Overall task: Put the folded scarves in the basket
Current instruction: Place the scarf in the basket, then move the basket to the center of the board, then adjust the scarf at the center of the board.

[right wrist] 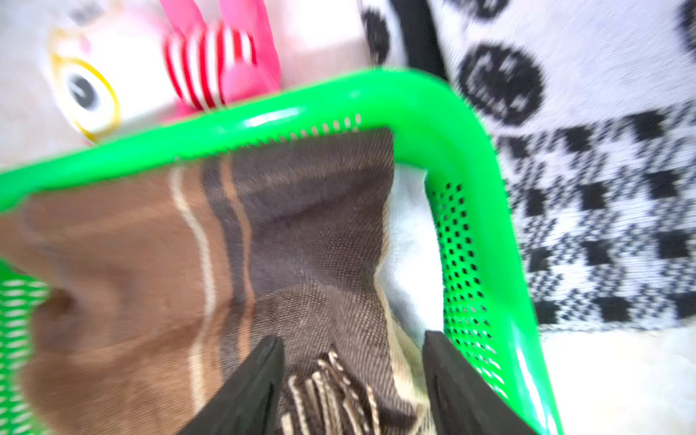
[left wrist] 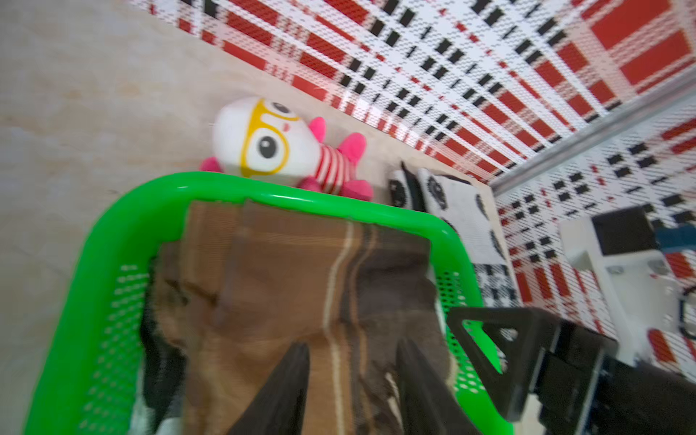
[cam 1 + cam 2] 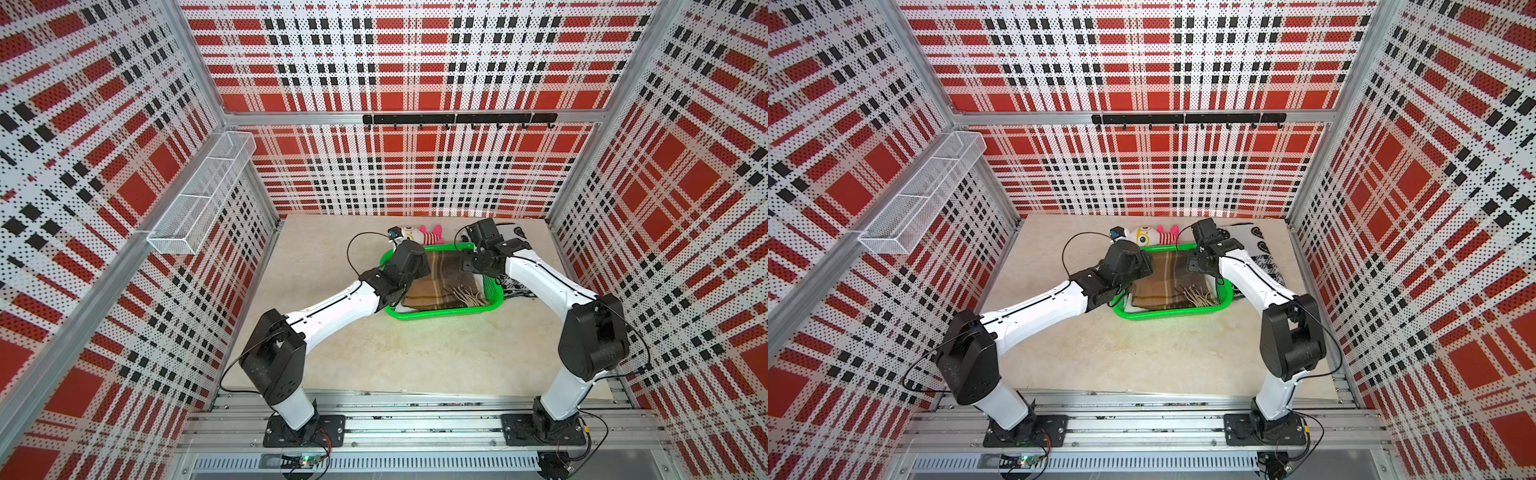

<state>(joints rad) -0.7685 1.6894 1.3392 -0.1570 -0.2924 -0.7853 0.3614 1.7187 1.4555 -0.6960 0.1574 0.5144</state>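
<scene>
**Scarf rests in basket**

I see the folded brown scarf (image 3: 440,278) lying inside the green basket (image 3: 440,315) at the back of the table (image 3: 415,353). My left tool (image 2: 353,344) and right tool (image 1: 354,336) hang open over it, gripping nothing.

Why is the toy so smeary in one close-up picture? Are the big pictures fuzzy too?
Right wrist view: the toy and the basket rim are smeared, probably motion blur, with a bright glint on the rim. Left wrist view: the scarf is a bit soft, the toy clearer. In both top views: nothing fuzzy, even the scarf's fringe looks crisp.
</scene>
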